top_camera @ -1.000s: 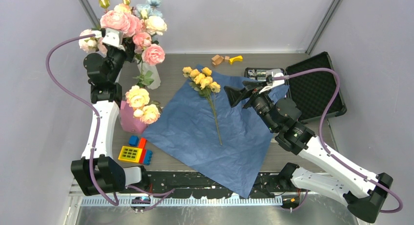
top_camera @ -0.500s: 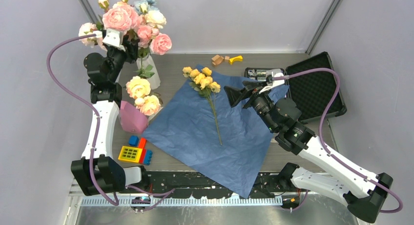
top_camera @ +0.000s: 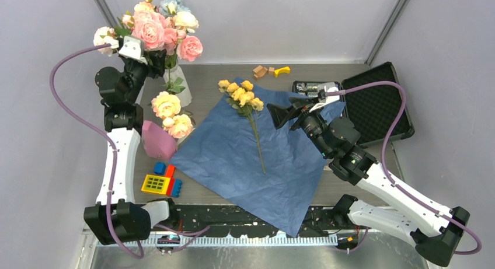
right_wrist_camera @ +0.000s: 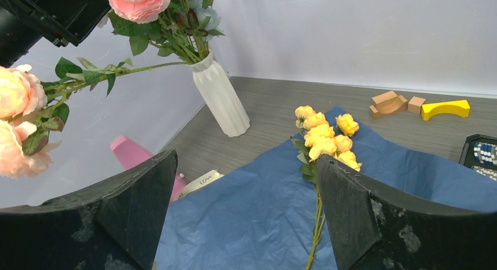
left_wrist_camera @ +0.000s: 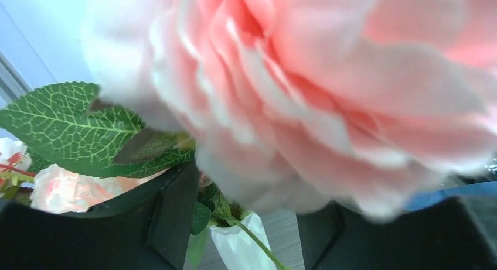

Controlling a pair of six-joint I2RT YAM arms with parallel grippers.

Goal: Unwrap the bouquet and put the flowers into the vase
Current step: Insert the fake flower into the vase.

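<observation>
The white ribbed vase (top_camera: 178,85) stands at the back left with big pink blooms (top_camera: 153,31) in it. A spray of cream and pink roses (top_camera: 167,106) leans out of its mouth and droops over the pink cone. My left gripper (top_camera: 153,59) hovers among the blooms, open, with the vase (left_wrist_camera: 240,246) below and beyond its fingers (left_wrist_camera: 170,217). A bloom blocks most of that view. The yellow roses (top_camera: 240,94) lie on the spread blue paper (top_camera: 257,164). My right gripper (top_camera: 284,112) hangs open above the paper, right of the yellow roses (right_wrist_camera: 325,135).
A pink cone block (top_camera: 154,142) stands left of the paper, with a cream ribbon (right_wrist_camera: 199,181) beside it. Coloured toy bricks (top_camera: 160,180) lie near the front left. Wooden blocks and a yellow piece (top_camera: 271,70) are at the back. An open black case (top_camera: 373,105) lies at the right.
My left gripper has opened. The pink blooms have swung upright in the vase. The right arm has not moved.
</observation>
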